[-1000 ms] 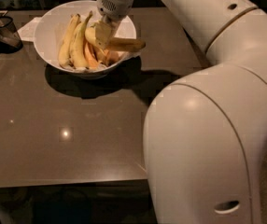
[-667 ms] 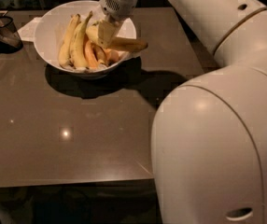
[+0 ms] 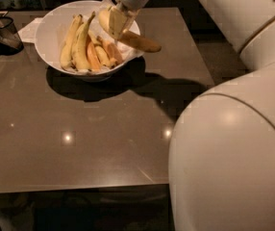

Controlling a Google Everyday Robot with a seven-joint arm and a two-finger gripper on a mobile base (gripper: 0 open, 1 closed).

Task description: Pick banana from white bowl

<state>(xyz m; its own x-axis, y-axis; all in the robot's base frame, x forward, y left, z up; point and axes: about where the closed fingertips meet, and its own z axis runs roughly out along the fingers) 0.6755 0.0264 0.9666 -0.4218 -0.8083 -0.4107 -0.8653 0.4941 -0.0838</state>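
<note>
The white bowl stands at the back left of the brown table and holds several long slim yellow and orange-tinted bananas. My gripper hangs over the bowl's right side. It is shut on the plump curved banana, which sticks out to the right over the bowl's rim, its darker end pointing away from the bowl. The banana is held just above the rim, apart from the other bananas.
A dark container stands left of the bowl, with a white napkin between them. My white arm fills the right side. The table's front edge runs along the bottom.
The gripper has risen slightly with the plump banana in it and shifted a little to the right. The bowl and the other bananas have stayed put.
</note>
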